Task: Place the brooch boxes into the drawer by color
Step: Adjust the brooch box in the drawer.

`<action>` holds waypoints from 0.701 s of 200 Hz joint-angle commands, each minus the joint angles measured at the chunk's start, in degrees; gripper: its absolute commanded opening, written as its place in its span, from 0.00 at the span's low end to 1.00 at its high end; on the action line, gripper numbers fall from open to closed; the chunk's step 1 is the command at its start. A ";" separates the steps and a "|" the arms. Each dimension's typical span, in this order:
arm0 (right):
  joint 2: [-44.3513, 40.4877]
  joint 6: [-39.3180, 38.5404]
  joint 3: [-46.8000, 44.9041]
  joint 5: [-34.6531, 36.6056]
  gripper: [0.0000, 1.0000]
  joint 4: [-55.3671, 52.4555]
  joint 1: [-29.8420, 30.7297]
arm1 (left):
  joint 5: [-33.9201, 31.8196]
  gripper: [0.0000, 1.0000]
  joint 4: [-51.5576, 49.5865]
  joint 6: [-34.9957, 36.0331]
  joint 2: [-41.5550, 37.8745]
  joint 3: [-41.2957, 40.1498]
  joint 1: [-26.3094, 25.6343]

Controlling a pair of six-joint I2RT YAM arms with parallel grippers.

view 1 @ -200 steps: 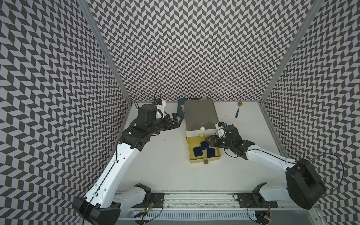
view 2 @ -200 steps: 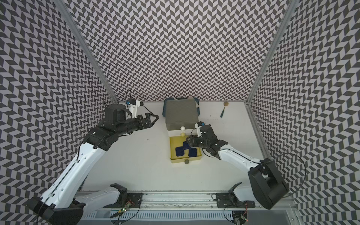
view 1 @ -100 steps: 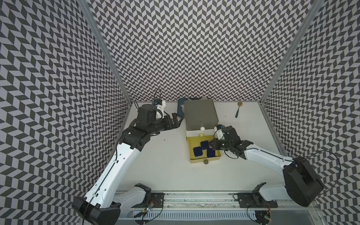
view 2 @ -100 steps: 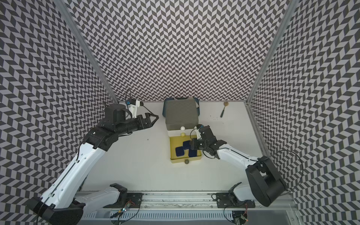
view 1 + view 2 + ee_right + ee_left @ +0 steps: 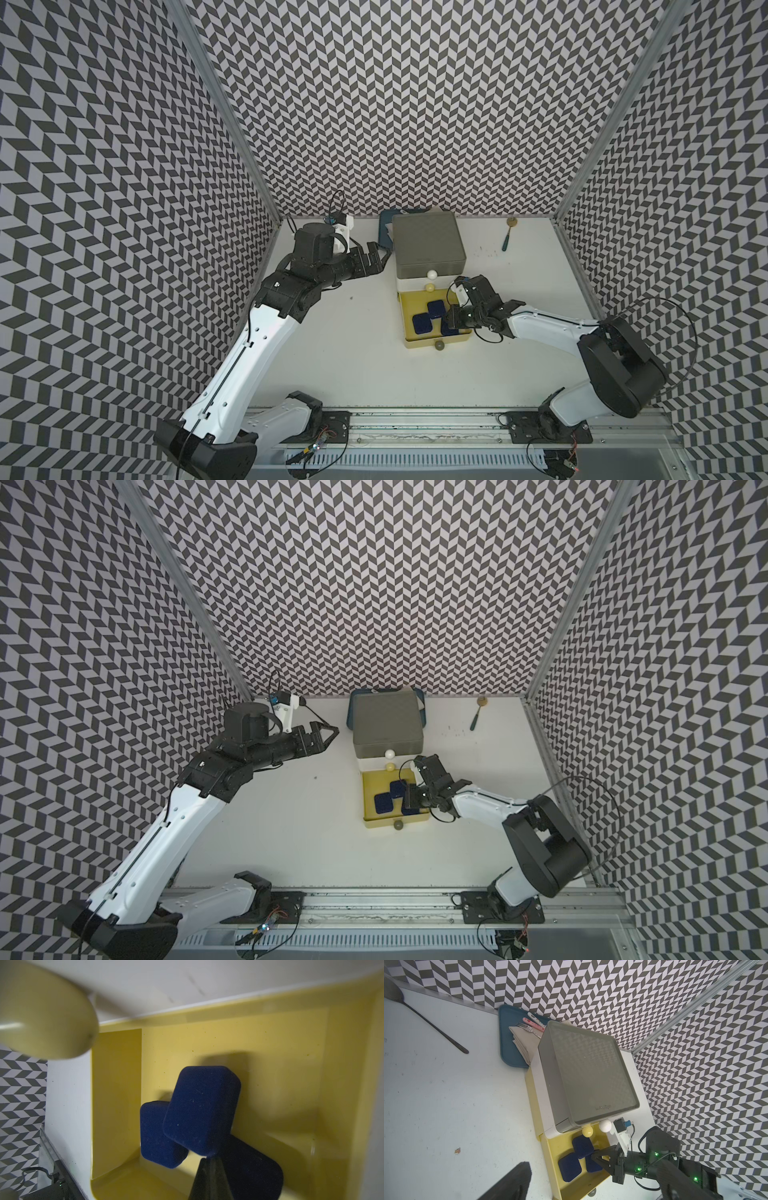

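Brooch box tilted, in yellow drawer

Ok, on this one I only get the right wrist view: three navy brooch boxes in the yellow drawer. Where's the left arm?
Observer: The left claw hangs open and empty on the left side of the chest.
Operator: Are the upper drawers shut?
Observer: Yes, the grey drawer and the white drawer are both pushed in.
Operator: Anything behind the chest?
Observer: A dark blue tray holding a fork on a folded napkin.
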 commanded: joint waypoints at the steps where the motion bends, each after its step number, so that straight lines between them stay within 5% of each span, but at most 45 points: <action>1: 1.12 -0.58 2.40 0.79 0.00 3.04 0.32 | 0.32 1.00 -0.17 0.69 -0.48 -0.12 0.43; 140: -2.86 -0.50 3.33 0.47 0.00 2.63 0.49 | 0.16 1.00 -0.26 0.71 -0.42 -0.12 0.51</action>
